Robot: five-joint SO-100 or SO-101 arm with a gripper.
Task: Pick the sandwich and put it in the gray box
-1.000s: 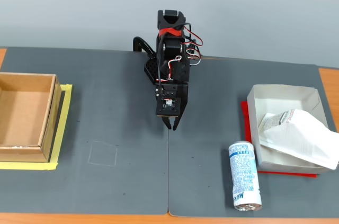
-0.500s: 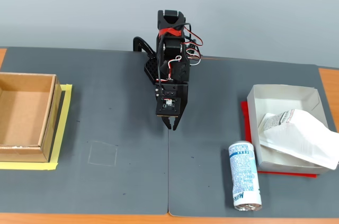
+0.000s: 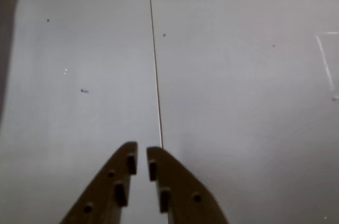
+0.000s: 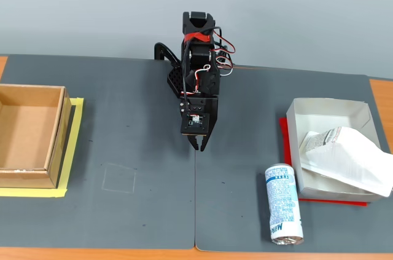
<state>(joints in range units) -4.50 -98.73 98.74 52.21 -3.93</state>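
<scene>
The sandwich (image 4: 347, 158), a white wrapped package with a grey label at its left end, lies across the gray box (image 4: 325, 111), a shallow pale tray on a red sheet at the right of the fixed view. Its right end sticks out over the tray's wall. My gripper (image 4: 199, 145) hangs over the middle of the mat, well to the left of the tray. In the wrist view the gripper (image 3: 142, 152) is shut, with only a thin slit between its fingers and nothing in it, above the seam between two mats.
A blue-and-white can (image 4: 284, 212) lies on its side just left of the tray's front corner. A deeper brown cardboard box (image 4: 29, 135) on yellow tape stands at the left edge. A faint square outline (image 4: 119, 178) marks the mat.
</scene>
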